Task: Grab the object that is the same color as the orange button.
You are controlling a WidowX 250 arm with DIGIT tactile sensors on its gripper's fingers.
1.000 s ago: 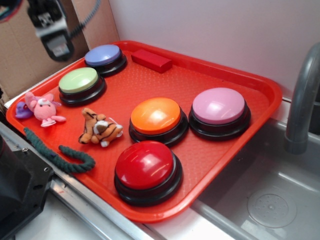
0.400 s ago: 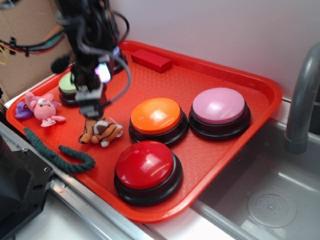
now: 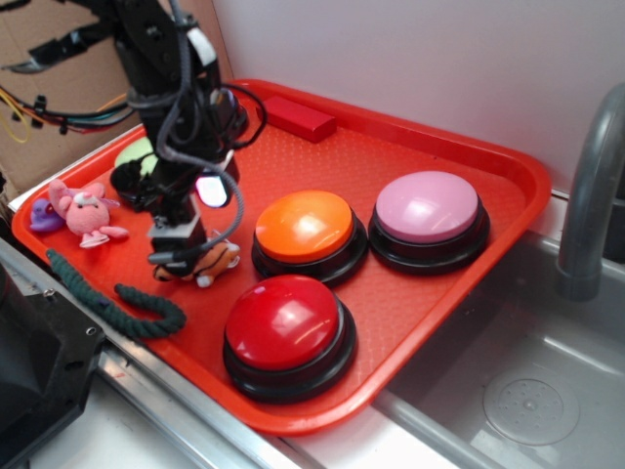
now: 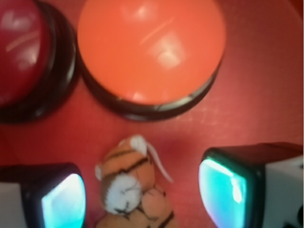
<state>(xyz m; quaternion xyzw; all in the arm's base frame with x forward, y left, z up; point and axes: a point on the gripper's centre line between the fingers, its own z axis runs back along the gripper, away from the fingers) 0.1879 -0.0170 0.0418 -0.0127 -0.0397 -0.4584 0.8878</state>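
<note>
Fingers [image 4: 223,187] stand wide open, holding nothing, straddling the tiger [image 4: 133,190] at lower centre, below the orange button [image 4: 151,50]. Approach step; next, lower and close on it.

A robot test lab set up like a play kitchen sink.

A gray sink basin [image 3: 532,391] with a gray faucet [image 3: 592,195] sits at the right, like in a kitchen. But beside it is a red plastic tray [image 3: 459,283] full of toys: big dome buttons, such as the orange button [image 3: 304,226] and a red button [image 3: 284,323], a small plush tiger [image 3: 213,262] and a pink plush bunny [image 3: 86,211]. A black robot arm [image 3: 166,88] with loose colored wires [image 3: 59,112] stands over the tray, and brown cardboard [image 3: 44,78] stands behind the arm. That looks like a place for testing robots, not a real home.
</note>
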